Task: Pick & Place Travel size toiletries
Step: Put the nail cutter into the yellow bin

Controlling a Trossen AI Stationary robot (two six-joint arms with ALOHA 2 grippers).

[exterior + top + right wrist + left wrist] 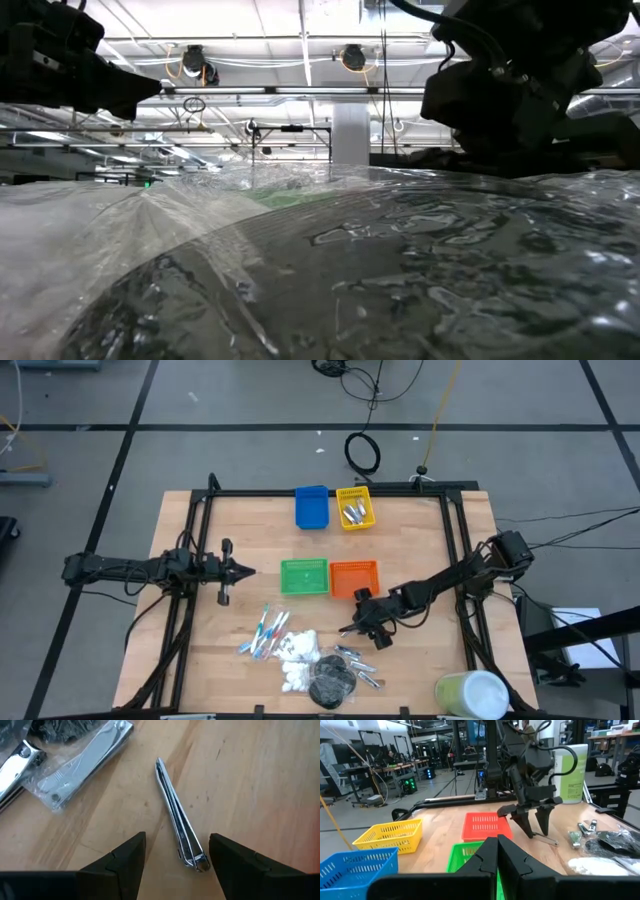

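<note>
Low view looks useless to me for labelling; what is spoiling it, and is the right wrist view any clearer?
Low view: crinkled clear plastic right at the lens fills the lower half of the picture with glare and hides the table. Right wrist view: sharp and evenly lit; a metal nail clipper lies on bare wood between the open right gripper fingers, casting little shadow.

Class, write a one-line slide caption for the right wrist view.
Right pincer, open, hovers over a silver nail clipper lying on the wooden table, packaged clippers nearby.
</note>
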